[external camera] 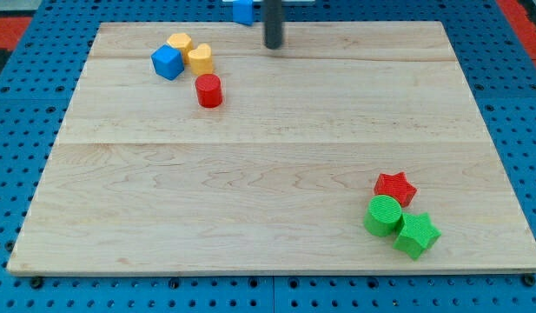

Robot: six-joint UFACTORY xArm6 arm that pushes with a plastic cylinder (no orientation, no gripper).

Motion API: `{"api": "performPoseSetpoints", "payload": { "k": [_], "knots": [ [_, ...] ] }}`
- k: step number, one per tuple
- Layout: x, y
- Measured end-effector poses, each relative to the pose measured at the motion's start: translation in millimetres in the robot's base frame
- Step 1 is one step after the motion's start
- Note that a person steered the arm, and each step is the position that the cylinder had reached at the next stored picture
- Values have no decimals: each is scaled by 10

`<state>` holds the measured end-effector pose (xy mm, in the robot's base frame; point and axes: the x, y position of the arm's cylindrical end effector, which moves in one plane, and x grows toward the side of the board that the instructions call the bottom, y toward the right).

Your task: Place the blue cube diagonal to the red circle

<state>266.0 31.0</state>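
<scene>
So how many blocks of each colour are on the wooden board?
Yellow: 2, both small yellow blocks
Blue: 1, a blue cube
Red: 2, a red cylinder and a red star-shaped block
Green: 2, a green cylinder and a green star-shaped block
Total: 7 blocks

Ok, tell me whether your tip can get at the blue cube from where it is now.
Probably yes, but not straight on. My tip sits to the view's right of the blue cube, and two yellow blocks lie between them, so I would likely swing around them first.
</scene>
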Motion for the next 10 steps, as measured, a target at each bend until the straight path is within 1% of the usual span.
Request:
{"api": "performPoseSetpoints", "payload": {
  "k": [1, 2, 3, 4, 5, 6, 7, 8, 10],
  "knots": [
    [26, 181],
    [-333, 81],
    [-640, -1016],
    [-394, -1950],
    [340, -1894],
    [747, -1803],
    [753, -1876],
    [892, -1869],
    [786, -1888]
  ]
}}
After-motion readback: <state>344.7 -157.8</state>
